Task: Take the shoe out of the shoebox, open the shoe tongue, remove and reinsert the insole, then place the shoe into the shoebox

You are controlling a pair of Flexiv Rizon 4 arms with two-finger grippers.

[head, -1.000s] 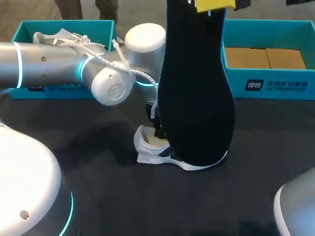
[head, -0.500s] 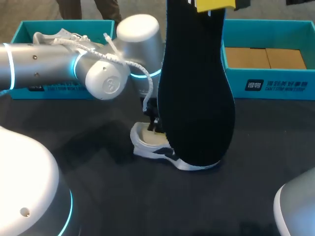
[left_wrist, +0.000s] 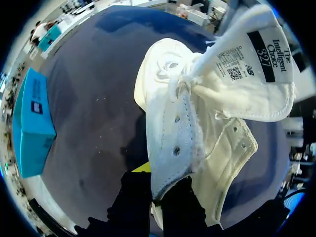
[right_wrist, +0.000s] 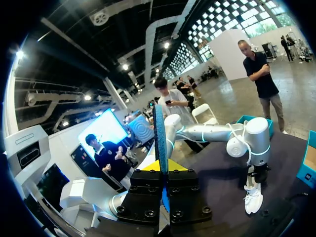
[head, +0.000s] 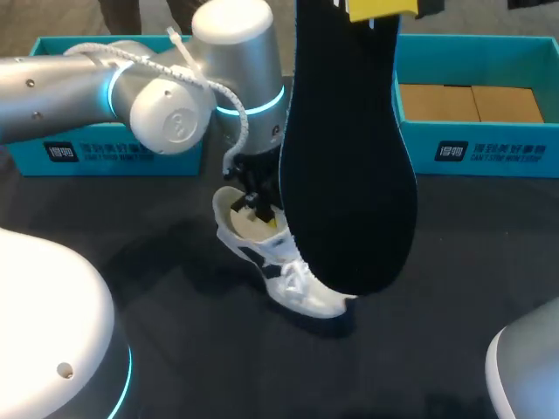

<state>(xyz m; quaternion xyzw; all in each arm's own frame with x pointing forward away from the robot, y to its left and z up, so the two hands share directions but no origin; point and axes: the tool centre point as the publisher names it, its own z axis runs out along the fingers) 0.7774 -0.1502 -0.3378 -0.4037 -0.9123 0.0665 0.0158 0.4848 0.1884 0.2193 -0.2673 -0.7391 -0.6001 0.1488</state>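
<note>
The white shoe (head: 284, 271) lies on the dark table with its toe toward the front. My left gripper (head: 258, 205) stands over the heel end. In the left wrist view, my left gripper (left_wrist: 157, 195) is shut on the shoe's (left_wrist: 197, 128) eyelet edge. The tongue (left_wrist: 256, 54) is folded out, showing its label. The black insole (head: 349, 175) hangs high over the table, pinched at its top by my right gripper (head: 380, 9). In the right wrist view, the insole (right_wrist: 159, 143) is edge-on between the fingers of my right gripper (right_wrist: 160, 180). The shoe (right_wrist: 253, 200) is far below it.
A teal box (head: 113, 153) stands at the back left behind my left arm (head: 105, 96). A second teal box (head: 476, 148) at the back right has brown cardboard in it. Dark table surface lies open in front of the shoe.
My left gripper closed on the shoe's edge and the arm drew back. The shoe turned with it, heel shifting left and toe swinging toward the front. The insole stayed put.
</note>
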